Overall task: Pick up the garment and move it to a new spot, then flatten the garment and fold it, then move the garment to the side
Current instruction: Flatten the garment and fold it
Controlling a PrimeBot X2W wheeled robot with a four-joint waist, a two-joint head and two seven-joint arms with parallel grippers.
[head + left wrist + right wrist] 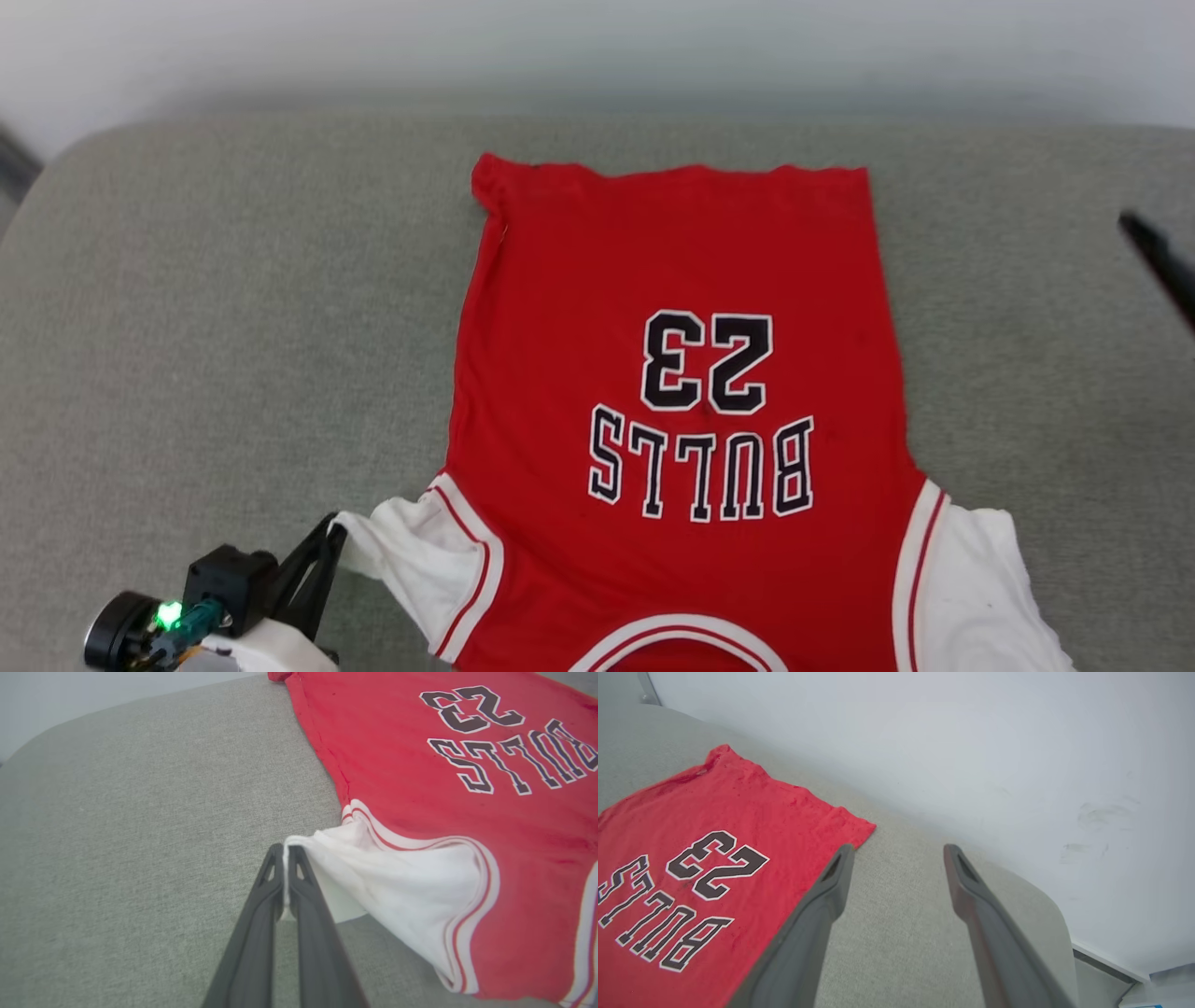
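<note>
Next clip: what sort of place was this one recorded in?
Probably an indoor workspace set up for cloth handling, though I can't be sure. It has a broad grey fabric-covered surface with rounded corners, a bare pale wall close behind it, and a single red jersey spread out on it.

We take this for a plain indoor test room or lab corner rather than a lived-in home, though we cannot be sure. We look over a broad padded surface [233, 327] covered in grey woven fabric, with rounded corners, more like an upholstered bench or a mattress than a hard table. Close behind it rises a plain white wall [971, 742] carrying faint grey scuff marks [1101, 812]. At the wall's foot we see a dark strip [1106, 965] like a skirting. A red garment [672, 261] lies spread on the fabric, a household thing in a spare, staged-looking setting.
</note>
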